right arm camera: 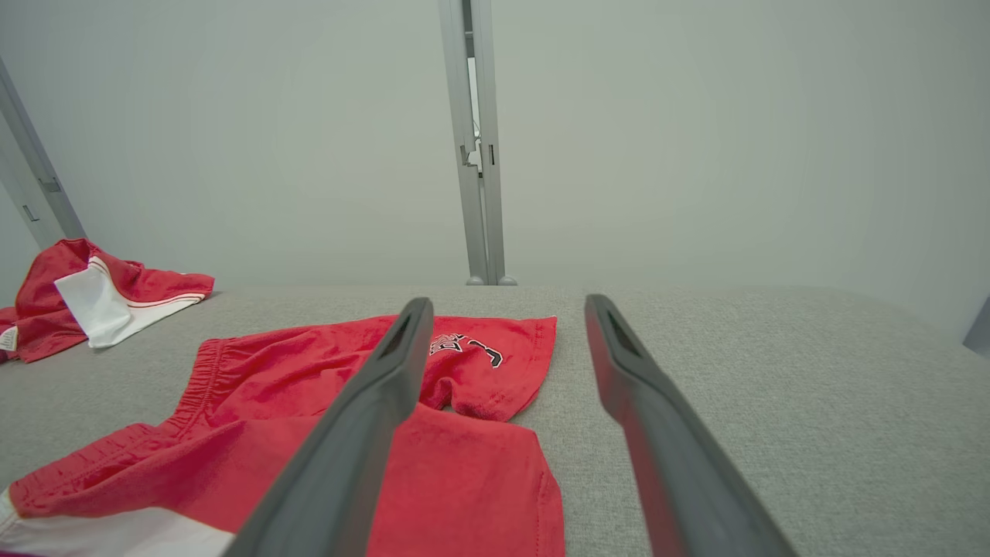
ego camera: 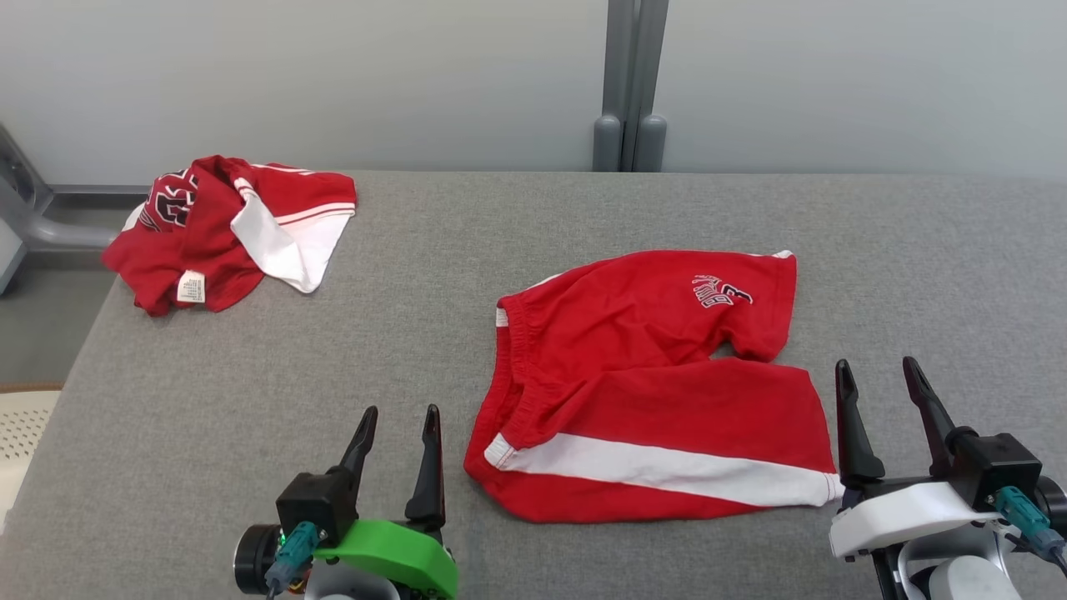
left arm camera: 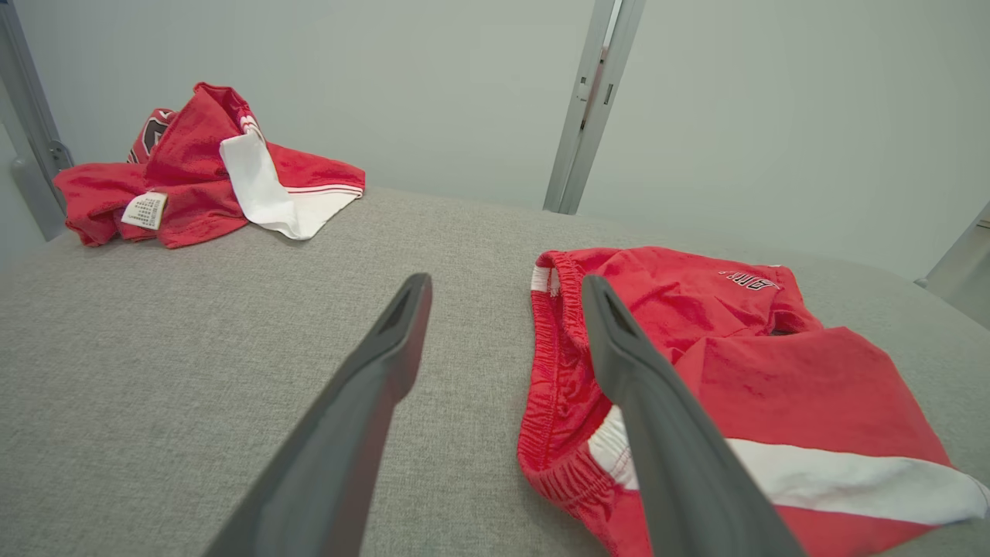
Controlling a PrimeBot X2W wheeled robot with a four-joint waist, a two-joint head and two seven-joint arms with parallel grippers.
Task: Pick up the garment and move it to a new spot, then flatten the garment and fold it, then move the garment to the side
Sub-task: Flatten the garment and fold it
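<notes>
The garment, a pair of red shorts (ego camera: 650,375) with a white side stripe and a small logo, lies spread flat in the middle of the grey table (ego camera: 583,208). My left gripper (ego camera: 401,410) hovers open just left of the waistband, touching nothing. My right gripper (ego camera: 875,363) is open beside the leg hems on the right, also empty. In the left wrist view the shorts (left arm camera: 735,371) lie past the right finger of my left gripper (left arm camera: 506,280). The right wrist view has the shorts (right arm camera: 325,402) behind the left finger of my right gripper (right arm camera: 507,300).
A second red and white garment (ego camera: 225,229) lies crumpled at the table's far left corner, partly over the edge. A grey post (ego camera: 629,125) stands against the pale wall behind the table. A white perforated object (ego camera: 25,425) sits below the table's left edge.
</notes>
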